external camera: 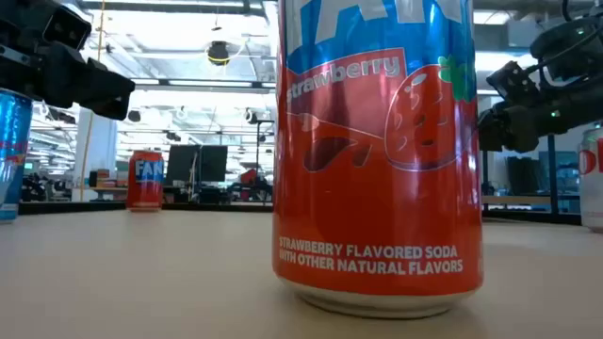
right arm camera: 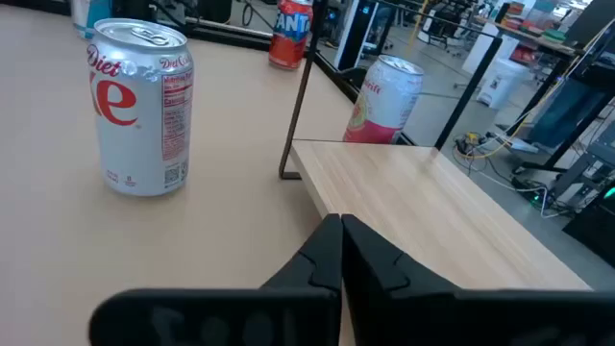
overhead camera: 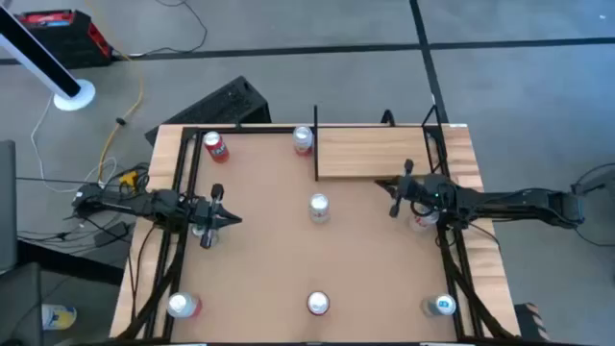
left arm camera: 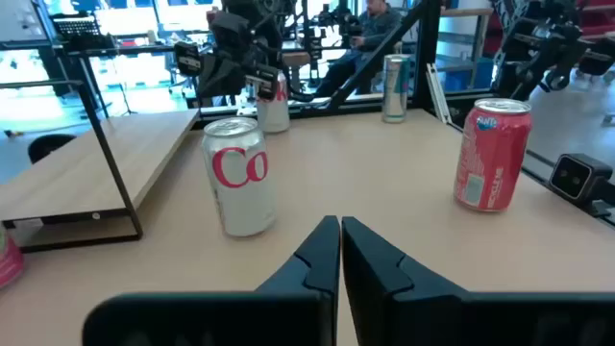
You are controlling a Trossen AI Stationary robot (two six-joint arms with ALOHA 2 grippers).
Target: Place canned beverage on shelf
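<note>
We see the shelf [overhead camera: 380, 152] lying at the far right part of the table [overhead camera: 269, 250], with no can on it. A silver Diet Coke can [overhead camera: 319, 207] stands at the table's middle. Our left gripper [overhead camera: 227, 219] and right gripper [overhead camera: 392, 189] are both fully closed and hold nothing.

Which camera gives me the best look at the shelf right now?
The high view: the whole shelf shows from above, bare, at the table's far edge. The right wrist view shows its near corner and a post up close; the left wrist view shows one end; the low view barely shows it.
</note>
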